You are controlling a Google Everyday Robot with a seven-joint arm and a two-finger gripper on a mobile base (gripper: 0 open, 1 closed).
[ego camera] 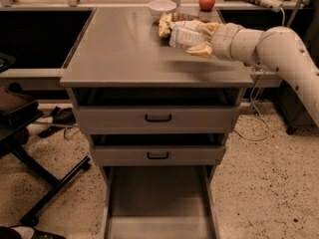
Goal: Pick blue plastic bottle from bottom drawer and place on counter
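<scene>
My gripper (197, 38) reaches in from the right over the back right part of the counter (124, 54). It is shut on the blue plastic bottle (183, 36), which lies sideways between the yellowish fingers (201, 49), low over the counter top. I cannot tell whether the bottle touches the surface. The bottom drawer (158, 203) is pulled open at the foot of the cabinet, and its flat floor is bare.
A crinkly yellow-brown snack bag (166, 24) lies just behind the bottle. A white bowl (162, 7) and a red apple (207, 1) stand at the back. Two upper drawers with black handles (158, 118) are slightly open. A chair base (30, 173) stands at the left.
</scene>
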